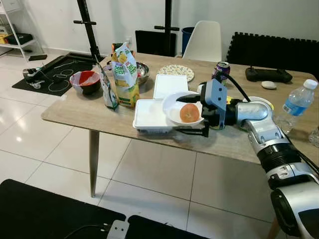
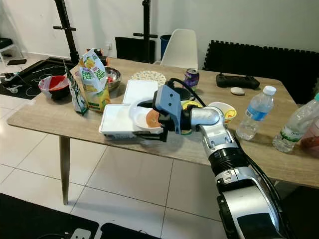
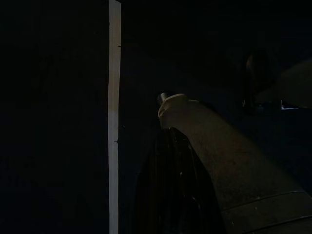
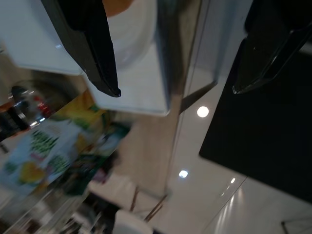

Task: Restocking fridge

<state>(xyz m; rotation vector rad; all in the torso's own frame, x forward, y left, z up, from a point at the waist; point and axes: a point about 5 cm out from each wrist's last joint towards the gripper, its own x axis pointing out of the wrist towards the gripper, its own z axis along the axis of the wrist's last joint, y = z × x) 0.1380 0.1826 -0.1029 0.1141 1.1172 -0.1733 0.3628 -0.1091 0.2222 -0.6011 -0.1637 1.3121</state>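
Wood-top table [image 1: 75, 117] w/ slim legs on glossy pale tile floor [image 1: 35, 149], white wall [image 2: 259, 20] behind, white chair [image 1: 203, 42] at far side, black foam mats [image 2: 259, 57] vs. wall, black stand poles [image 1: 87, 25] & white shelf unit [image 1: 15, 30] in far corner.

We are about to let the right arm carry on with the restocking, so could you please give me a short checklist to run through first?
1. Right gripper around the white bowl: ok, fingers open, one above, one below.
2. Grip closed: not ok.
3. Orange fruit sits inside the bowl: ok.
4. Bowl rests on the white container: ok.
5. Purple can near the arm: cannot tell clearance.
6. Left arm: too dark, cannot tell.
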